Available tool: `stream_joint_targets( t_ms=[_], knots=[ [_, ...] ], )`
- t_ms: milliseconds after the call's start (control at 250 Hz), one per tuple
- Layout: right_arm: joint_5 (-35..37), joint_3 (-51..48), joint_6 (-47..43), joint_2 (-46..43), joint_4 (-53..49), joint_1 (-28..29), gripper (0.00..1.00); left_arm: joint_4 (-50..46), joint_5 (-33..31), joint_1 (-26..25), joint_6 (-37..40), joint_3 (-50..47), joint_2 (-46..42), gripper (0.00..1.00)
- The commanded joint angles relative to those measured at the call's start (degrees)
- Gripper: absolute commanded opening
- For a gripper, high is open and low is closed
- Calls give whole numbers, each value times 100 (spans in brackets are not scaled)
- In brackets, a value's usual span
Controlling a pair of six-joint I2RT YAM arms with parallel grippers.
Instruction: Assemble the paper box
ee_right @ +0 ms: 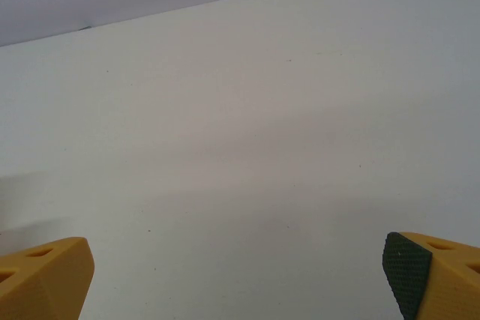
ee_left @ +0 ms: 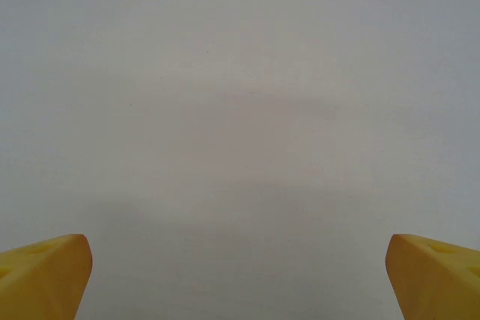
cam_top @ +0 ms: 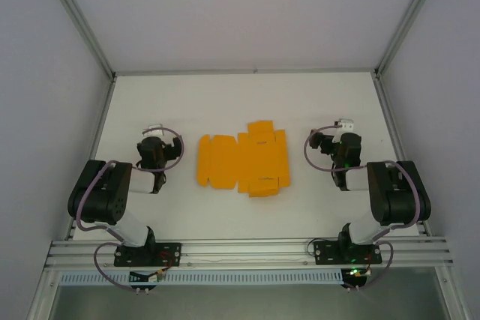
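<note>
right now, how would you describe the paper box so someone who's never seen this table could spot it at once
Look at the white table from above and find the gap between the left arm and the right arm. There lies the paper box, a flat, unfolded sheet with flaps. Its orange-yellow card stands out against the black arms and white surface.

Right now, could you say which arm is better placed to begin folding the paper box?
Left, marginally. The paper box lies flat between both open tools, but it is slightly nearer the left tool.
</note>
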Motion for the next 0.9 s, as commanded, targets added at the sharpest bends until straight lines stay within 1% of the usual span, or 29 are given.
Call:
stream_joint_targets(
  t_ms=[0, 471, 683, 755, 810, 894],
  knots=[
    [-142, 107, -30, -23, 74, -42, 100, 185, 76, 43, 70, 103, -63, 100],
    [-206, 124, -20, -11, 39, -51, 100, 145, 86, 51, 66, 116, -60, 100],
    [-168, 105, -21, -19, 55, -51, 100, 176, 88, 51, 68, 99, -68, 100],
    [-72, 150, -5, -61, -24, -51, 100, 41, 34, 52, 67, 155, -138, 100],
    [35, 228, 48, -203, -299, -51, 100, -414, -155, 51, -2, 337, -327, 100],
    [106, 451, 53, -522, -970, -51, 100, -1775, -473, 51, -132, 922, -692, 100]
  ],
)
